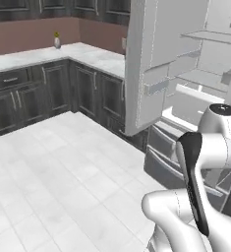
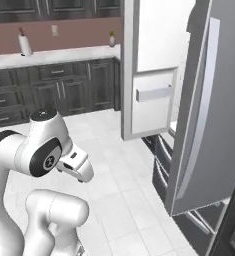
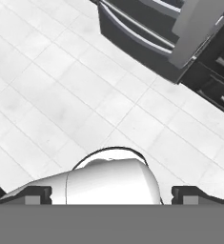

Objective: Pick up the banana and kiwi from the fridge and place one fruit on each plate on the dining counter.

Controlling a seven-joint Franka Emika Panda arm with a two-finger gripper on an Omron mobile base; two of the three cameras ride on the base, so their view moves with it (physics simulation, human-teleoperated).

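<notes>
Facing the fridge (image 1: 186,74) with its doors swung open, we judge we are at the first step: the reach for fruit. Our gripper (image 3: 111,194) is spread wide and empty, aimed at the floor tiles, so it must next lift toward the shelves. A small yellow-brown thing at the left base view's right edge could be fruit; we cannot tell. The right base view adds the door's long silver handle (image 2: 201,105).

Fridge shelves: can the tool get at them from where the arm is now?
Probably not yet: the open tool points down at the floor, arm folded back. The fridge has its doors open, so the way in looks free once the arm extends.
</notes>
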